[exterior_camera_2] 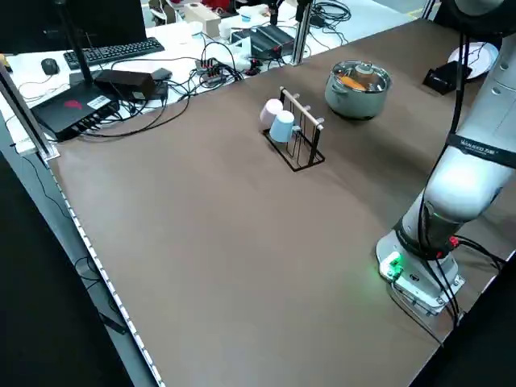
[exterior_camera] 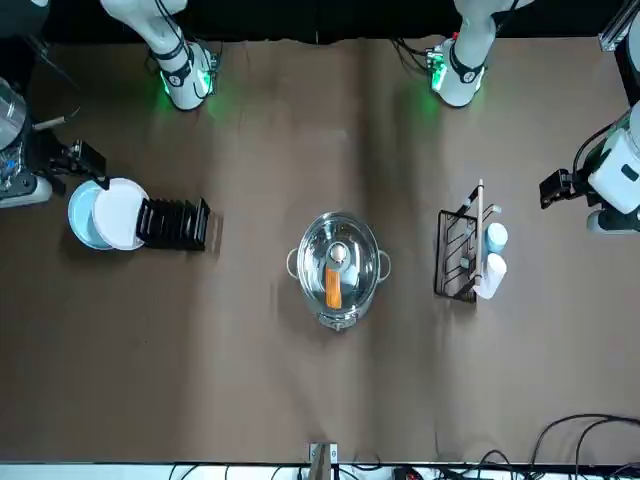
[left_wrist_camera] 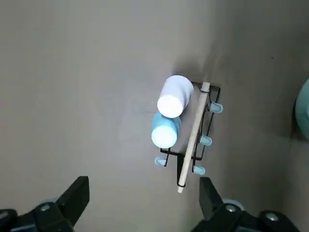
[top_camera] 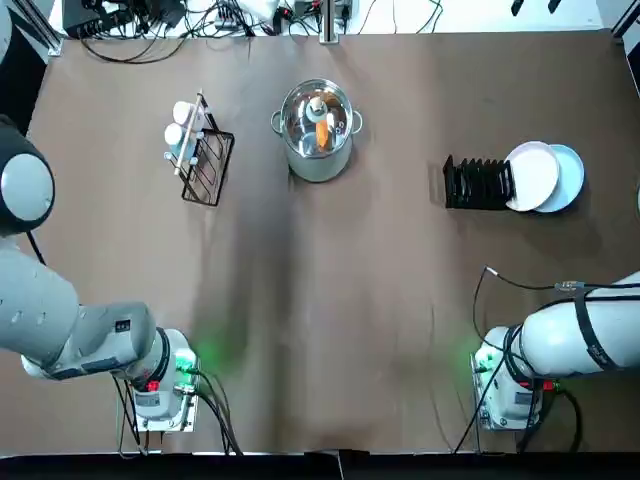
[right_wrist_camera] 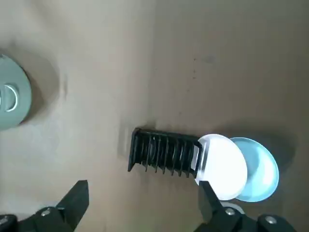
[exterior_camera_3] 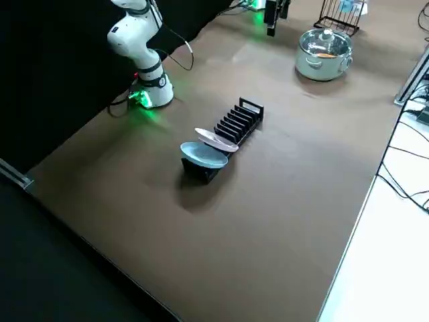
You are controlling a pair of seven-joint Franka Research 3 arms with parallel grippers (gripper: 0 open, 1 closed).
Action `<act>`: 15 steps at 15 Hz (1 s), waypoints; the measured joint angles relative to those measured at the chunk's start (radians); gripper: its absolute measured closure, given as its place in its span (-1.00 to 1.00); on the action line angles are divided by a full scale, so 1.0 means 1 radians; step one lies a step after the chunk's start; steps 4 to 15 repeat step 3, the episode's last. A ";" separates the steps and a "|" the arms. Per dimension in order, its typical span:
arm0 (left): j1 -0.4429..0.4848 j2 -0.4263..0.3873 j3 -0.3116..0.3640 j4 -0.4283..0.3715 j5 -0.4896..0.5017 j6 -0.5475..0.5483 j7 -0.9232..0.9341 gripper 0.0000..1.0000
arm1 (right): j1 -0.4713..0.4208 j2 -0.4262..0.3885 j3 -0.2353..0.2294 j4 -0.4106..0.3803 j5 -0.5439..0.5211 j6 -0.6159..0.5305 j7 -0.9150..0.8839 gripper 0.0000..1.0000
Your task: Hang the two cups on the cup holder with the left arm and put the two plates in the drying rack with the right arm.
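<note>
The white cup and the light blue cup hang side by side on the cup holder, at the table's far left. At the far right stands the drying rack. The white plate and the light blue plate lean tilted and overlapping at its outer end. My left gripper hovers high over the cup holder, open and holding nothing. High above the rack, my right gripper is also open and holds nothing.
A steel pot with a glass lid and something orange inside stands at the far middle of the table. Cables and electronics lie beyond the far edge. Both arm bases sit at the near edge.
</note>
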 joint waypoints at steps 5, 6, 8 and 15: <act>-0.001 -0.001 -0.001 0.010 -0.002 0.001 0.002 -1.00 | -0.001 -0.045 -0.003 -0.081 -0.017 0.046 -0.003 -1.00; -0.001 -0.001 -0.001 0.010 -0.002 0.001 0.002 -1.00 | -0.001 -0.045 -0.003 -0.081 -0.017 0.046 -0.003 -1.00; -0.001 -0.001 -0.001 0.010 -0.002 0.001 0.002 -1.00 | -0.001 -0.045 -0.003 -0.081 -0.017 0.046 -0.003 -1.00; -0.001 -0.001 -0.001 0.010 -0.002 0.001 0.002 -1.00 | -0.001 -0.045 -0.003 -0.081 -0.017 0.046 -0.003 -1.00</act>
